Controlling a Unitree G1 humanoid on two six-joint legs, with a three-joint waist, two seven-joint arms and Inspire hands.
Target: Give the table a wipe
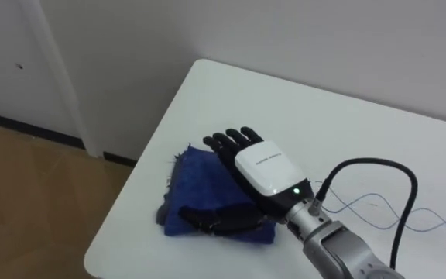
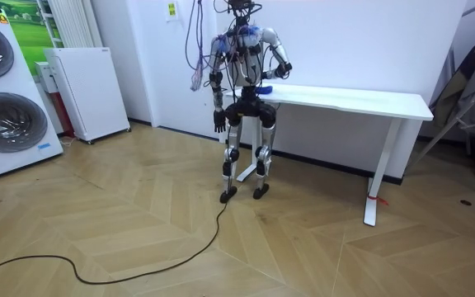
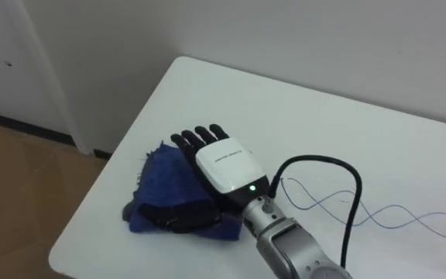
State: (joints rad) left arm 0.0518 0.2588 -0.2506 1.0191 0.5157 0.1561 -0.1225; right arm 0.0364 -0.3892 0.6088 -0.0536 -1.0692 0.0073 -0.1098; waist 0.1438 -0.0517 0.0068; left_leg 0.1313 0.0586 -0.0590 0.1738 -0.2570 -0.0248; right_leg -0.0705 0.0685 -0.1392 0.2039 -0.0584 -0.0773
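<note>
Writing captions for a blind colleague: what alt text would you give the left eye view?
The robot's right hand lies open, fingers straight, on a blue cloth near the left end of a white table. A thin blue wavy line lies on the tabletop to the right; wooden floor shows beyond the table's left edge.

I can read nothing here: the grey print (image 1: 268, 157) on the right hand's (image 1: 263, 175) back is too small.
</note>
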